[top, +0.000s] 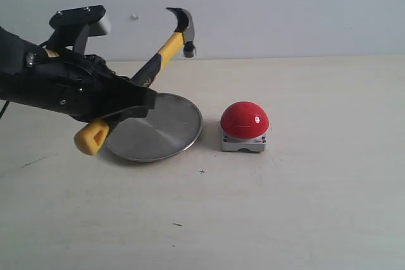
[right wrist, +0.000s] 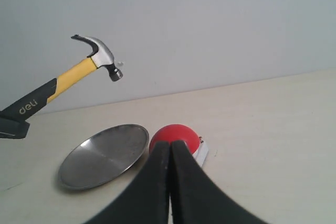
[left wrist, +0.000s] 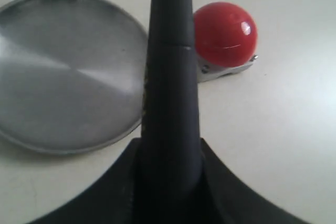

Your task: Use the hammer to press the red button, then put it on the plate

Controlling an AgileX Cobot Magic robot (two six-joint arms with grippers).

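My left gripper (top: 130, 102) is shut on the hammer (top: 163, 50), holding it in the air above the plate (top: 161, 129). The dark head points up and to the right, and the yellow looped end (top: 92, 137) sticks out below the gripper. In the left wrist view the black handle (left wrist: 171, 77) runs up the middle, between the plate (left wrist: 63, 72) and the red button (left wrist: 224, 32). The red button (top: 245, 120) sits on its grey base, right of the plate, apart from the hammer. My right gripper (right wrist: 170, 153) is shut on nothing; past it lie the button (right wrist: 176, 134), plate (right wrist: 102, 156) and hammer (right wrist: 65, 80).
The pale tabletop (top: 304, 207) stretches to the front and right, with a few small dark specks (top: 177, 224). A plain light wall (top: 285, 4) rises behind the table's far edge.
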